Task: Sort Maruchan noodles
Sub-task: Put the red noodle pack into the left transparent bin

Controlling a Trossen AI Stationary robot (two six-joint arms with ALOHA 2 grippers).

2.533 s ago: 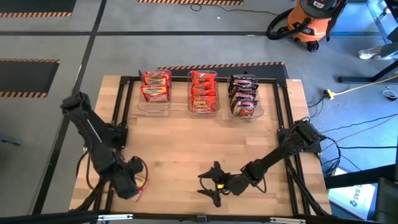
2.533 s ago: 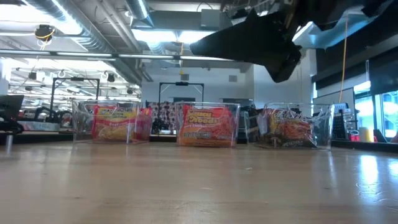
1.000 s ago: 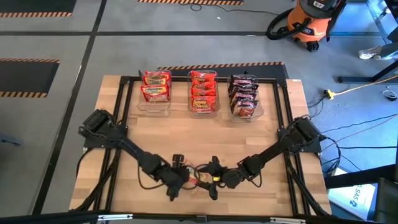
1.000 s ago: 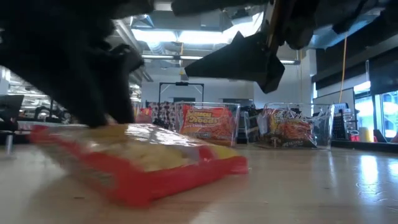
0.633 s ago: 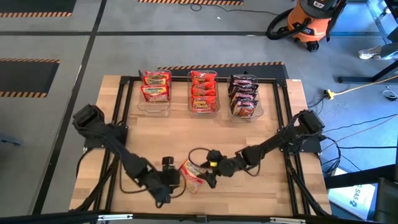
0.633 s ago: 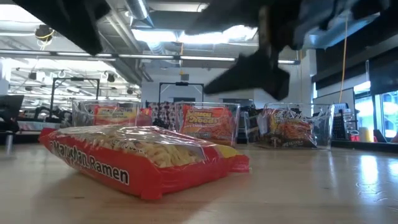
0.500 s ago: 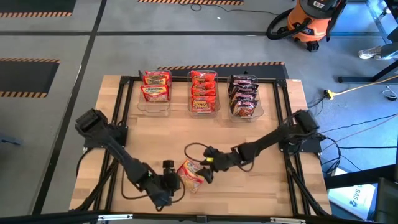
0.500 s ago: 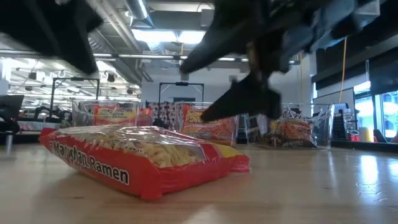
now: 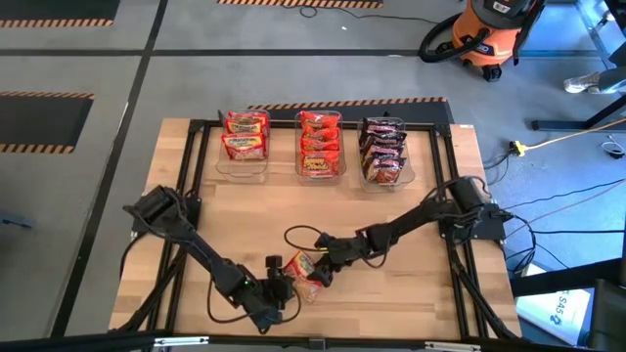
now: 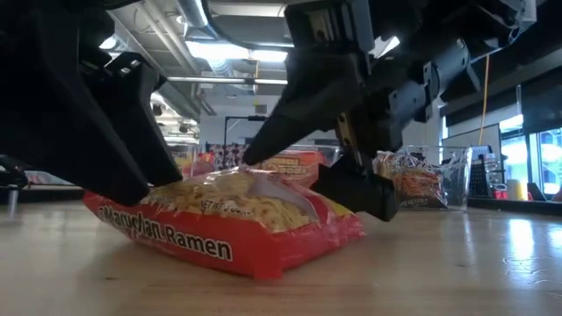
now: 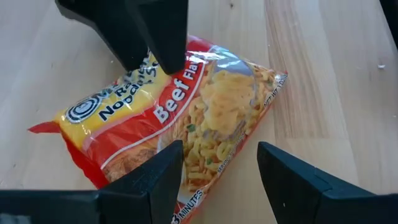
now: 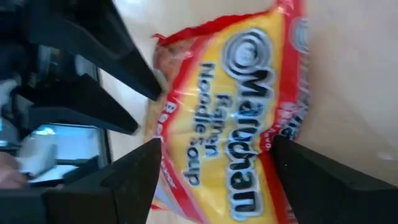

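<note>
One Maruchan noodles packet [image 9: 305, 271], red and yellow with a clear window, lies flat on the wood table near its front edge [image 10: 219, 228]. My left gripper [image 11: 214, 180] comes at it from the near left, open, one finger over the packet's near end and one over bare wood. My right gripper [image 12: 214, 180] comes from the right, also open, its fingers standing on either side of the packet's width [image 12: 242, 124]. More packets sit sorted in three clear bins at the far edge. My left gripper slants down from the near left. One open finger [image 10: 132, 171] stands against the packet's left end [image 10: 101, 206]; whether it presses there I cannot tell. The packet rests on the table. My right gripper slants down from the right. One finger [image 10: 272, 140] reaches over the packet's top and the other [image 10: 360, 193] stands at its far right end [image 10: 342, 224]. Whether the fingers touch the film I cannot tell.
The three clear bins [image 9: 245, 147] [image 9: 320, 147] [image 9: 384, 152] stand in a row at the far edge, holding red, orange and dark packets. A black frame [image 9: 196, 166] borders the table. A cable loop [image 9: 293, 235] hangs by the right wrist. Bare wood lies between bins and grippers.
The packet, tilted under my left gripper a second ago, came down flat on the table. The left gripper drew back toward the near left, then came in again. My right gripper moved left and down over the packet, rolling. The packet slid slightly toward the right.
</note>
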